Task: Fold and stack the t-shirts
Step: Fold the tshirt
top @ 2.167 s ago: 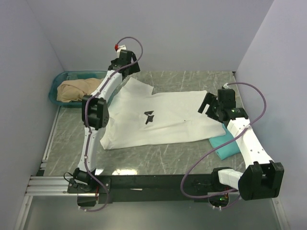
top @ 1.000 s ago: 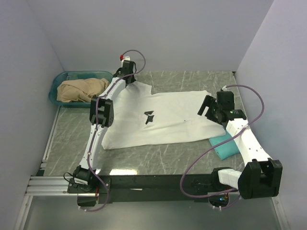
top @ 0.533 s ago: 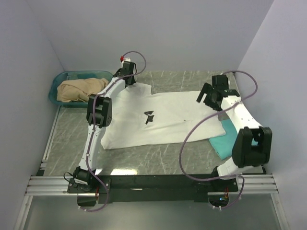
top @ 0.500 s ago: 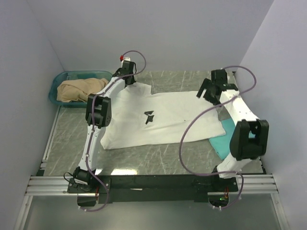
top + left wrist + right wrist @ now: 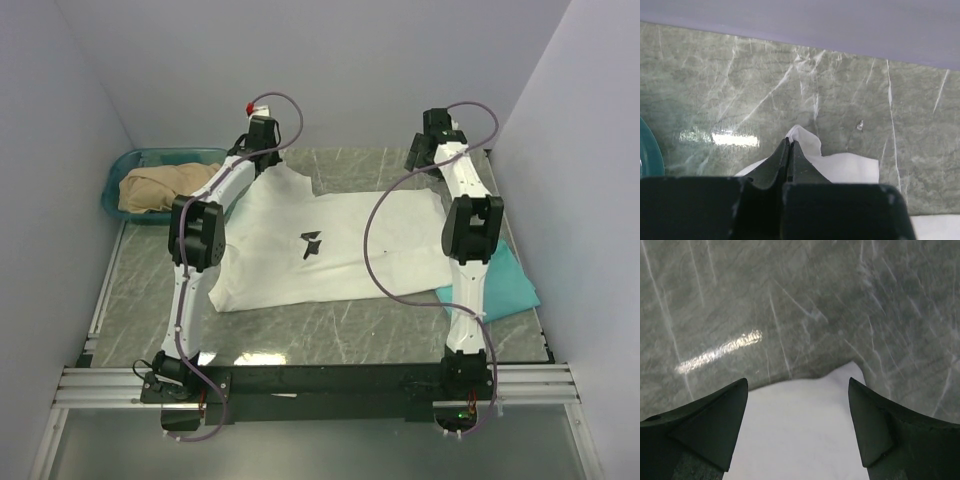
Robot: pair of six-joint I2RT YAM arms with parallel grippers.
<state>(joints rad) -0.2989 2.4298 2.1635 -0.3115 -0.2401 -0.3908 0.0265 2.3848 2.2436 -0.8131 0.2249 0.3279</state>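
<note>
Top view: the white t-shirt (image 5: 330, 245) lies spread open on the table (image 5: 330, 335), print up and with no fold in it. The teal t-shirt (image 5: 510, 285) lies beside the right arm's base as a flat slab, which I judge to be folded. Nothing is stacked, so most of the task remains. The left gripper (image 5: 268, 158) and right gripper (image 5: 422, 158) sit at the shirt's two far corners, and the cloth runs back from them toward the bases.

Left wrist view: the jaws are closed tight on a raised peak of white cloth at their tips, with the rest trailing behind.

Right wrist view: the jaws stand wide apart and hold nothing. The shirt's corner lies between and below them, with bare table ahead.
</note>
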